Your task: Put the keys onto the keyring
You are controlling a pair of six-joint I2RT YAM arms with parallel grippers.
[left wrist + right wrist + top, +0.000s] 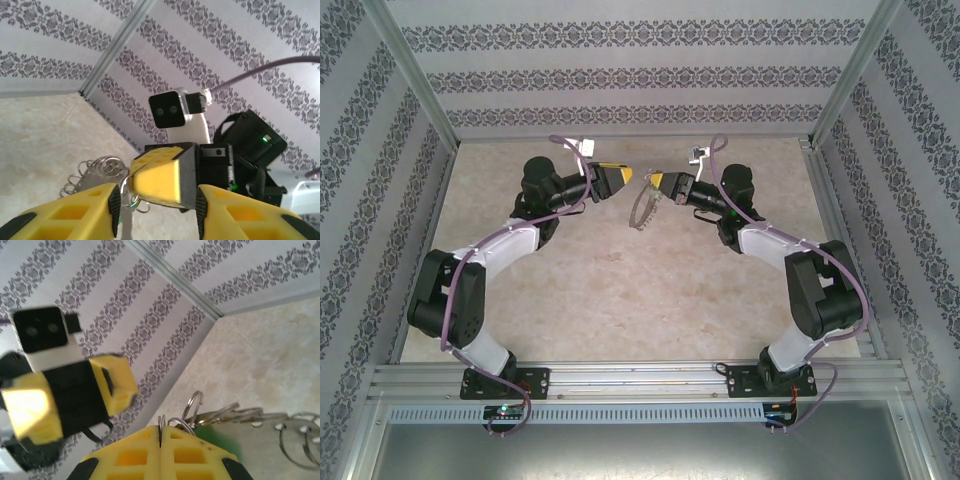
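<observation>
From above, two arms bend inward over the beige table (620, 300) and their two grippers meet nose to nose near its far middle. The left gripper (623, 178) and right gripper (654, 183) sit just apart, and the keyring (641, 212) hangs as a thin grey hoop under the right one, clear of the tabletop. The hoop's fringe is too small here to count. In the left wrist view, the left gripper's two yellow fingers rise from the bottom edge with a plain gap between them, so its claw stands parted and grips nothing that can be made out. The right gripper's yellow tips show in that gap, with the right arm's wrist camera (170, 110) above them. A cluster of silvery wire loops lies to their left, partly hidden behind the near finger, and a pale metal strip by that finger is cut off at the frame edge. In the right wrist view, the right claw's two fingers are pressed together on a wire of the keyring. One green key (217, 435) shows as a blur just behind the right-hand finger, on the ring among flat silvery pieces and split rings that run off the right edge. The left arm's wrist camera (40, 330) is blurred.
</observation>
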